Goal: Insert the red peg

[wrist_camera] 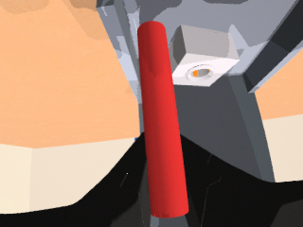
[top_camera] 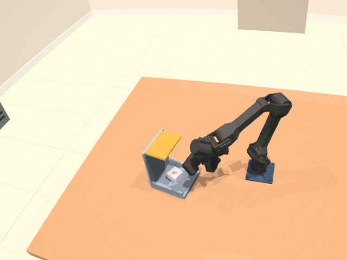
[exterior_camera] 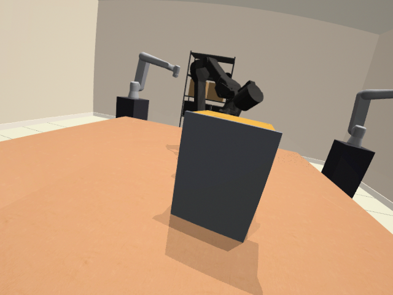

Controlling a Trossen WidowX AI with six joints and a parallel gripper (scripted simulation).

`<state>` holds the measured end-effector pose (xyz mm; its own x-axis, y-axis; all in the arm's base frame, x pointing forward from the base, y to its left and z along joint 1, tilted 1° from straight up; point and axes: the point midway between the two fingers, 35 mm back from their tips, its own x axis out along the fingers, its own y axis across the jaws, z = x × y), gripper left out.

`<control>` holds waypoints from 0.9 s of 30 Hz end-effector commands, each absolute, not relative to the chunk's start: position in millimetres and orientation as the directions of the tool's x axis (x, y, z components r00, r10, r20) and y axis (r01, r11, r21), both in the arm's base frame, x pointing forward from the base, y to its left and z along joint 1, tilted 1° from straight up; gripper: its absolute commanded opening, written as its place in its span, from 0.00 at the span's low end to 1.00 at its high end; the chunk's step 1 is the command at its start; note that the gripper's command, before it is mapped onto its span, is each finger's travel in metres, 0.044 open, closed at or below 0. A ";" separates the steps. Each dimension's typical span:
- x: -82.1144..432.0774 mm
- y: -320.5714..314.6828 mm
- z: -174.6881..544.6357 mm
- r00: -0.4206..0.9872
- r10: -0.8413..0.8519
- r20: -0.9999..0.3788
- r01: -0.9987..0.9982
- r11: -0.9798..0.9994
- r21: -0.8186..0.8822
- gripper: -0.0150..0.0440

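The red peg [wrist_camera: 158, 95] is held along its length between the fingertips of my gripper [wrist_camera: 157, 138], which is shut on it. In the wrist view the peg's free end is beside the block, left of the hole. In the top view the gripper is at the open front of the grey-blue box [top_camera: 168, 190] [exterior_camera: 221, 177] [wrist_camera: 208, 123], outside the roof's front edge; the peg is hidden there. The white block [top_camera: 175, 177] [wrist_camera: 208, 43] sits on the box floor, its hole [wrist_camera: 201, 72] showing orange inside. The yellow roof [top_camera: 164, 145] [exterior_camera: 242, 119] juts from the back wall.
The box has low side walls and a tall back wall, which hides its inside in the exterior view. The arm's blue base plate [top_camera: 259, 180] is on the orange table [top_camera: 111, 218] [exterior_camera: 79, 190], right of the box in the top view. Other grey arms stand beyond the table.
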<state>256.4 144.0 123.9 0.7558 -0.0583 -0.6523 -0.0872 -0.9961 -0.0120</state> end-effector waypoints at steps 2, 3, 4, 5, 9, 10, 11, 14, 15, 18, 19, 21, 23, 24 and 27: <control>259.7 154.2 124.9 0.761 -0.057 -0.646 -0.091 -0.996 -0.020 0.25; 260.0 156.0 124.7 0.761 -0.057 -0.646 -0.091 -0.996 -0.020 0.25; 260.3 157.7 124.4 0.762 -0.056 -0.645 -0.091 -0.996 -0.020 0.25; 260.6 159.5 124.2 0.762 -0.056 -0.645 -0.091 -0.996 -0.020 0.25; 261.5 166.7 123.0 0.763 -0.056 -0.643 -0.090 -0.996 -0.021 0.25; 261.7 168.5 122.7 0.764 -0.055 -0.643 -0.090 -0.996 -0.021 0.25; 262.0 170.3 122.3 0.764 -0.055 -0.643 -0.090 -0.996 -0.021 0.25; 262.5 175.8 121.3 0.766 -0.055 -0.641 -0.089 -0.996 -0.021 0.25; 262.7 177.6 120.9 0.766 -0.054 -0.641 -0.089 -0.996 -0.022 0.25; 263.1 183.2 119.7 0.767 -0.054 -0.639 -0.088 -0.996 -0.022 0.25; 263.2 184.7 119.4 0.768 -0.054 -0.639 -0.088 -0.996 -0.022 0.25; 265.0 184.9 119.4 0.768 -0.054 -0.638 -0.088 -0.996 -0.022 0.25; 270.4 185.4 119.5 0.768 -0.053 -0.638 -0.088 -0.996 -0.022 0.25; 273.5 185.6 119.5 0.768 -0.053 -0.638 -0.088 -0.996 -0.022 0.25; 280.4 185.9 119.6 0.769 -0.053 -0.637 -0.088 -0.996 -0.022 0.25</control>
